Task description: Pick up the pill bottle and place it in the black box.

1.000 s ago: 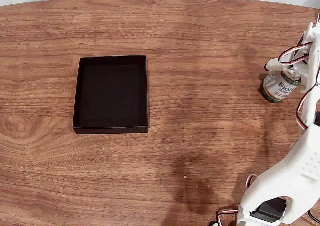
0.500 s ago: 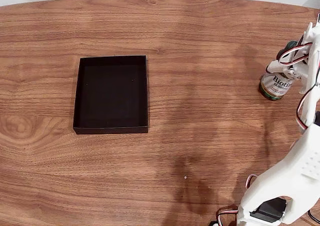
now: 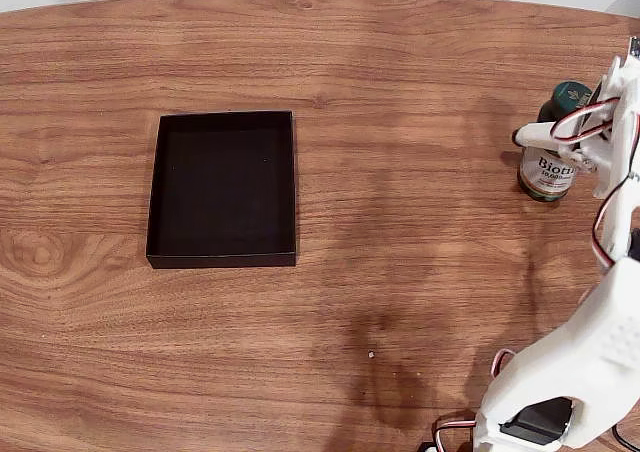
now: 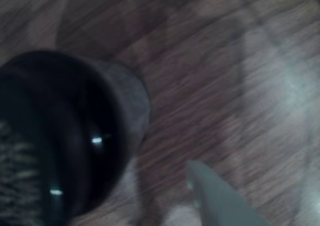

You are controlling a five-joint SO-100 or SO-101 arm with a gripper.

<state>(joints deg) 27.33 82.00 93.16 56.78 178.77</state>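
Your white gripper (image 3: 560,142) opens around the small dark green-capped pill bottle (image 3: 549,168), far right of the shallow matte black box (image 3: 155,187), for lifting.

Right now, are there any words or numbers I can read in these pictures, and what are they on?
"Bioti": big dark letters on the pill bottle's label in the fixed view; the arm hides the rest of the word.
Smaller print under it: too small to read.
The bottle in the wrist view: too blurred to read.
The black box: no writing.
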